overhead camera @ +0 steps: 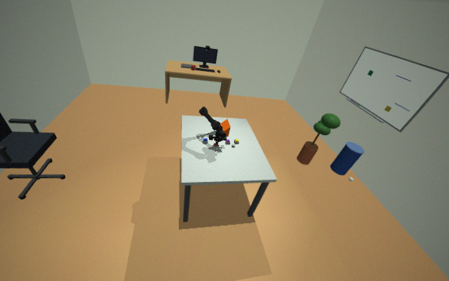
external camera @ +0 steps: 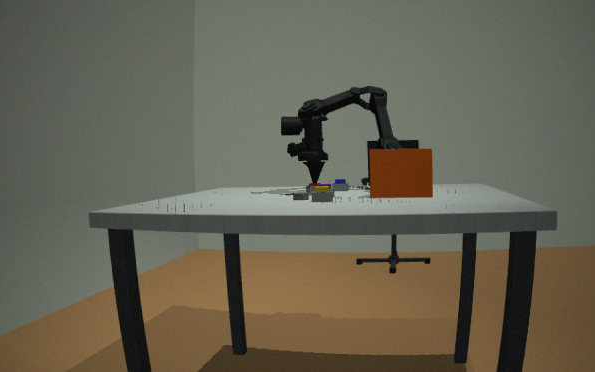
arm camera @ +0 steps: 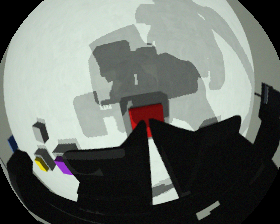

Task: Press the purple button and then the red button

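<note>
Two jaws nearly shut, holding nothing, tip down on red button [arm camera: 145, 113]; purple button [arm camera: 63, 165] just beside yellow, off left on tabletop [external camera: 247, 210].

From the exterior view, the closed black gripper [external camera: 316, 179] tapers to a point over the flat red button [external camera: 314, 185], but contact itself is too fine to call. The low purple button [external camera: 326, 185] is a sliver behind the yellow button [external camera: 322, 189]. The big orange block [external camera: 400, 172] hides the arm's base. In the wrist view the dark fingers cover the red button's [arm camera: 144, 115] lower edge, and the blue bin [arm camera: 12, 143] is cut at the lens rim, far left.
</note>
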Robot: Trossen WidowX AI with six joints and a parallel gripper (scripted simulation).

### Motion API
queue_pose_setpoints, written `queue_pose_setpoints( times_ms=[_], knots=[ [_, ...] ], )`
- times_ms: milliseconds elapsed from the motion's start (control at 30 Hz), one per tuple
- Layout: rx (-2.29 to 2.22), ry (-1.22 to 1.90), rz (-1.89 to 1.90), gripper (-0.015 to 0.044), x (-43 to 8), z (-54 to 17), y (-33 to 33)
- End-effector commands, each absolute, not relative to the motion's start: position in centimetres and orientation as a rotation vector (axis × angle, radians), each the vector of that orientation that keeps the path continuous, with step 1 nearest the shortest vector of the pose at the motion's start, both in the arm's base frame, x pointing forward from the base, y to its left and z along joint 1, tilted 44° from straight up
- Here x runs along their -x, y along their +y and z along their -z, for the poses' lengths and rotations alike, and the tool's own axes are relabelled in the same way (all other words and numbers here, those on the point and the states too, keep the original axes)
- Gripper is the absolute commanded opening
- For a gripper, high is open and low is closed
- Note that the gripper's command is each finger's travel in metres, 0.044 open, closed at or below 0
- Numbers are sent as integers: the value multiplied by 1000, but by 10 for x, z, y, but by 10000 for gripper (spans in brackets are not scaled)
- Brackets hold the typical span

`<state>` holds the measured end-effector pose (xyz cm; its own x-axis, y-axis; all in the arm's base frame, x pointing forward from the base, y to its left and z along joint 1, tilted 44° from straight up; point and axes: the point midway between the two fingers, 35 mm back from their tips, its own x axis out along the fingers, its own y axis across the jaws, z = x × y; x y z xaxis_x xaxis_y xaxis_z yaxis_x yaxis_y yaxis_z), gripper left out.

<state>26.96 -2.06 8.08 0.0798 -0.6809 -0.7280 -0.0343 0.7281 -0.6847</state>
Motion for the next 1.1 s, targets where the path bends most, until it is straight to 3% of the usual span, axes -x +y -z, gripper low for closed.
queue_pose_setpoints(
  times_ms=[0,433,700,900,1067],
  knots=[
    [639,1427,537,20,-270,-81,-22],
    [638,1427,536,20,-267,-104,0],
    [613,1435,490,230,-286,-60,101],
    [612,1440,492,387,-265,-6,190],
    [623,1433,519,400,-228,40,245]
  ],
)
